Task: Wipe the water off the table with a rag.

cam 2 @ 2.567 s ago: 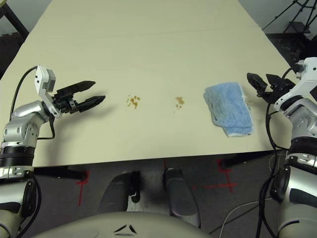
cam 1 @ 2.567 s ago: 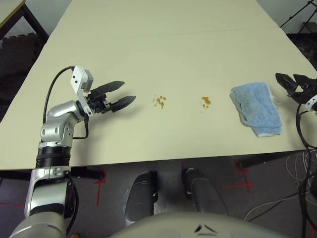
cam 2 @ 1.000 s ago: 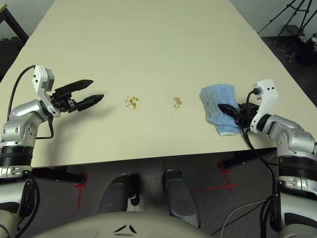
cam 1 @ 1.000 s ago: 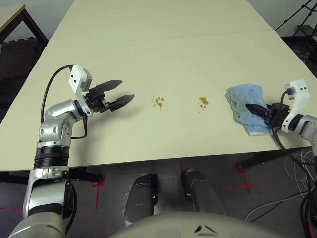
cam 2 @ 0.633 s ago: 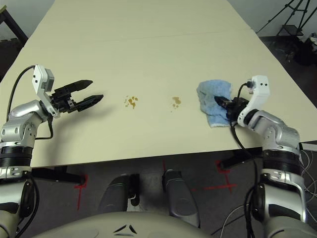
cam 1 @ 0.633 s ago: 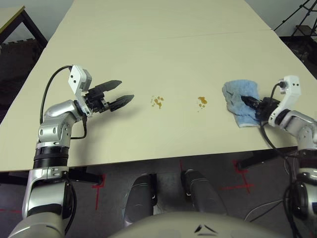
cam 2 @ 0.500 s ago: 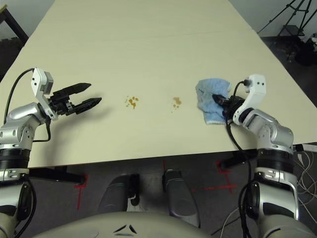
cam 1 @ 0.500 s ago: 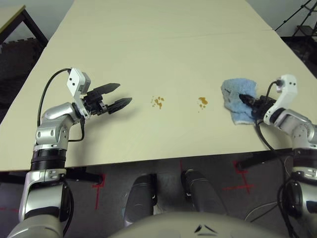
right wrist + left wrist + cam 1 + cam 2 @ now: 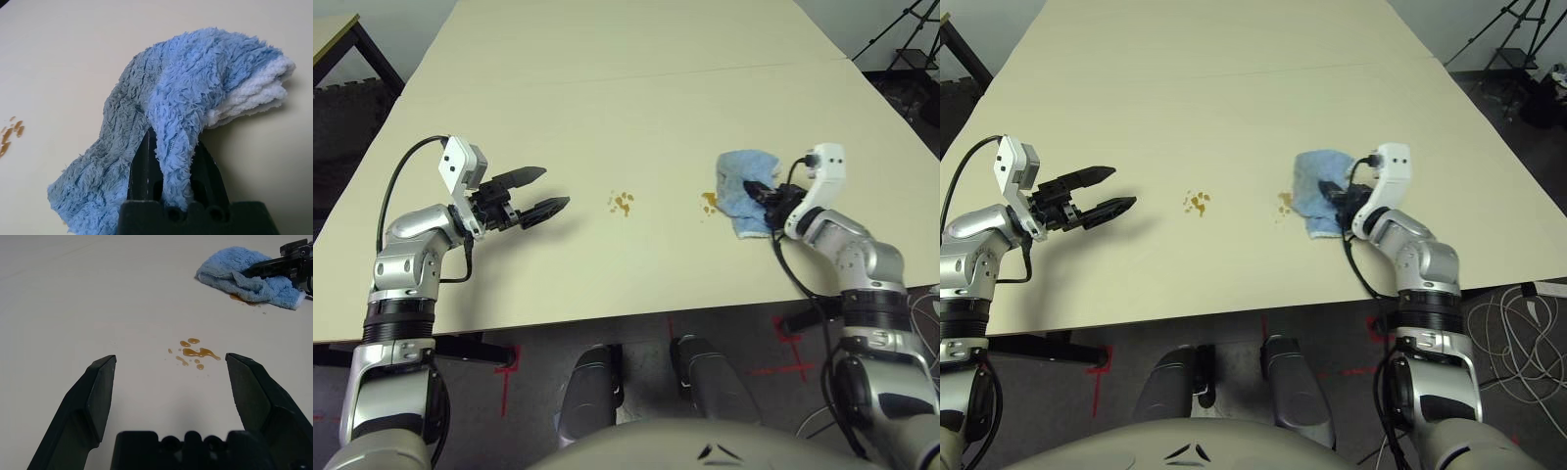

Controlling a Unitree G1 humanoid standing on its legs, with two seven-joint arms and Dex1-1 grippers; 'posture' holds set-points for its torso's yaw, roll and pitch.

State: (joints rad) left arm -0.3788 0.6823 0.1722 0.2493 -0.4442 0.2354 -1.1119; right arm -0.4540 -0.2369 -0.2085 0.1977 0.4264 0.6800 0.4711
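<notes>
Rag (image 9: 744, 191) pinched in right gripper (image 9: 766, 193) meets the nearer water (image 9: 709, 203) — wiping begins; next, sweep toward nine o'clock. Left gripper (image 9: 548, 191) gapes, empty.

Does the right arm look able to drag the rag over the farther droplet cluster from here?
Probably yes: the right gripper pinches the rag, and only bare table lies before that cluster.

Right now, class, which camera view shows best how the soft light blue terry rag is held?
The right wrist view: the right gripper is pinched shut on a fold of the soft light blue terry rag, seen close. The eye views show the rag small beside the nearer amber droplets; the left wrist view shows it far off.
</notes>
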